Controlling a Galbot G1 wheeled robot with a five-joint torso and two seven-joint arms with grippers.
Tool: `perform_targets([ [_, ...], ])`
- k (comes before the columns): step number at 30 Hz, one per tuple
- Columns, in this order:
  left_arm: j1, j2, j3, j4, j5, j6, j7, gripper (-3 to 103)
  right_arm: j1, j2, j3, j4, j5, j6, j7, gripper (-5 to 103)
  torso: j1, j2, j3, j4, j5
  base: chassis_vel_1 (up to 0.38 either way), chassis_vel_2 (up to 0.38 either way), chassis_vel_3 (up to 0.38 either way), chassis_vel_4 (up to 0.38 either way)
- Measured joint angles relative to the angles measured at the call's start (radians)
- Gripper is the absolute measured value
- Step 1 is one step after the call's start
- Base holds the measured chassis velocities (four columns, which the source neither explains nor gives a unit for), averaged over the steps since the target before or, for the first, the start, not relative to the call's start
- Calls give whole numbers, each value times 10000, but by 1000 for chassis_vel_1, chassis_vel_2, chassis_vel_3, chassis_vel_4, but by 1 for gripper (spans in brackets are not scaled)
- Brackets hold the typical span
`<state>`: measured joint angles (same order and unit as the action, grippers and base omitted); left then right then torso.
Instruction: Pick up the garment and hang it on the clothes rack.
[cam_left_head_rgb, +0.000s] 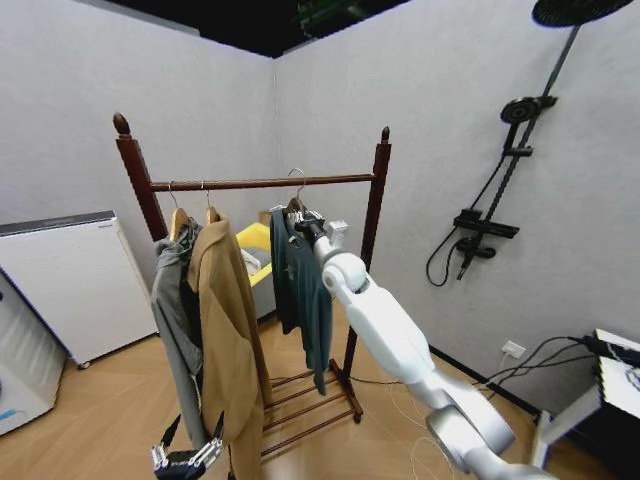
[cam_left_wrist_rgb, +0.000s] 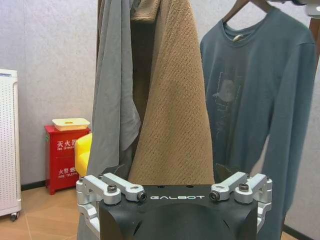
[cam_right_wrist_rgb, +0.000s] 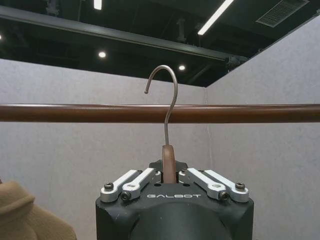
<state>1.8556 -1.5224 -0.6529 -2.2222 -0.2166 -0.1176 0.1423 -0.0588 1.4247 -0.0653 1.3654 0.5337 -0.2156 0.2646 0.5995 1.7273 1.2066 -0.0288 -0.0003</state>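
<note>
Right claw (cam_right_wrist_rgb: 170, 175) is shut tight on the wooden hanger (cam_right_wrist_rgb: 169, 162) of the garment (cam_left_head_rgb: 300, 285), held up at the clothes rack (cam_left_head_rgb: 262, 183). Its hook looks just above the rod, so lowering comes next. Left claw (cam_left_head_rgb: 186, 457) waits low, open, holding nothing.

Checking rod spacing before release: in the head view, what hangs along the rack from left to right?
grey hooded jacket → tan coat → garment, its hanger held by the right gripper, near the clothes rack's right post.
</note>
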Motion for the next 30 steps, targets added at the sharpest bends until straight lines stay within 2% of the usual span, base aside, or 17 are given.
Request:
perform_targets([
  [2,0,0,0,0,0,0,0,100,120,216,-20,-338,-173,4,41,9,-1,0,0,-1,1,0,0,0,0],
  [4,0,0,0,0,0,0,0,100,438,913,47,-1337,-572,133,146,9,-1,0,1,4,0,0,0,0,0],
  [5,0,0,0,0,0,0,0,100,438,913,47,-1337,-572,133,146,9,-1,0,1,4,0,0,0,0,0],
  [7,0,0,0,0,0,0,0,100,691,1388,157,-2060,-838,217,182,9,-3,0,-1,4,-1,0,0,0,0],
  [13,0,0,0,0,0,0,0,100,775,1632,189,-2420,-984,245,199,9,-3,0,-1,3,1,0,0,0,0],
  [18,-1,0,1,0,0,0,0,100,172,1120,184,-1355,-533,77,8,7,-3,0,-2,-3,4,0,0,0,0],
  [20,0,0,0,0,0,0,-1,100,-32,899,218,-947,-410,176,-174,10,-3,0,-2,0,4,0,0,0,0],
  [21,0,0,0,0,0,0,0,100,-203,693,265,-567,-329,259,-300,15,-3,0,-1,3,4,0,0,0,0],
  [22,0,0,0,0,0,0,0,100,-203,693,265,-567,-329,259,-300,15,-3,0,-1,3,4,0,0,0,0],
  [23,0,0,0,0,0,0,-1,100,-504,296,388,177,-160,168,-398,26,-3,0,-2,2,5,0,0,0,0],
  [24,0,0,0,0,0,0,-1,100,-504,296,388,177,-160,168,-398,26,-3,0,-2,2,5,0,0,0,0],
  [26,0,0,0,-1,1,0,0,100,-986,-337,646,1537,302,-173,-379,37,-3,0,-2,2,5,0,0,0,0],
  [27,0,0,0,0,0,0,0,100,-1273,-658,804,2224,389,-272,-369,42,-4,1,-3,3,5,0,0,0,0],
  [28,0,0,0,0,0,0,0,100,-1273,-658,804,2224,389,-272,-369,42,-4,1,-3,3,5,0,0,0,0],
  [30,0,1,0,0,0,0,5,100,-2002,-1358,1146,3486,525,-454,-413,53,-4,1,-3,5,5,0,0,0,0],
])
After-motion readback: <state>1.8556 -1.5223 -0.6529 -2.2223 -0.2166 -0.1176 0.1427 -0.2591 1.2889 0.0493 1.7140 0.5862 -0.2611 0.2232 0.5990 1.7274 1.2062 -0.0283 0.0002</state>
